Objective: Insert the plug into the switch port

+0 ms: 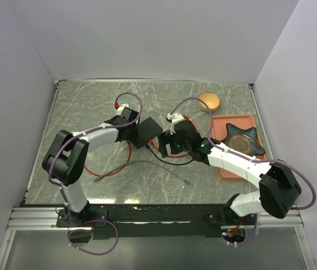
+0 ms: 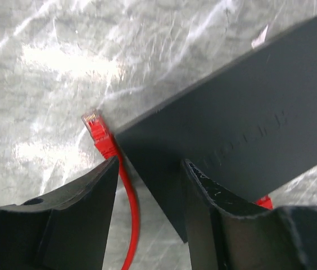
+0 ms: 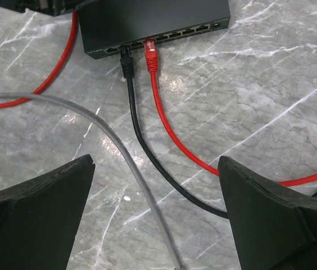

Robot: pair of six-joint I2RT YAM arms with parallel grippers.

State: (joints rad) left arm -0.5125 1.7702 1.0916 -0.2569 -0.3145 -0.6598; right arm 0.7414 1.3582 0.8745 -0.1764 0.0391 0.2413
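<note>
My left pincer [image 2: 150,163] straddles red cable [image 2: 131,214] and switch [image 2: 243,112] corner, hold unclear; right pincer [image 3: 157,160] gapes. Grip cable only.

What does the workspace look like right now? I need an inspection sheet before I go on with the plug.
Surface: grey marbled table.
Job's things: black switch; a red plug and a black plug sit at its port row; a loose red plug lies on the table beside the switch's corner.
Clutter: orange tray holding a dark star-shaped dish; round tan dish on the table beyond the tray.
Pincers: left pincer straddles the switch's corner and a red cable, grip unclear; right pincer wide open, empty, facing the port row.
Cables: red cable, black cable and grey cable trail over the table.
Surroundings: white walls.
</note>
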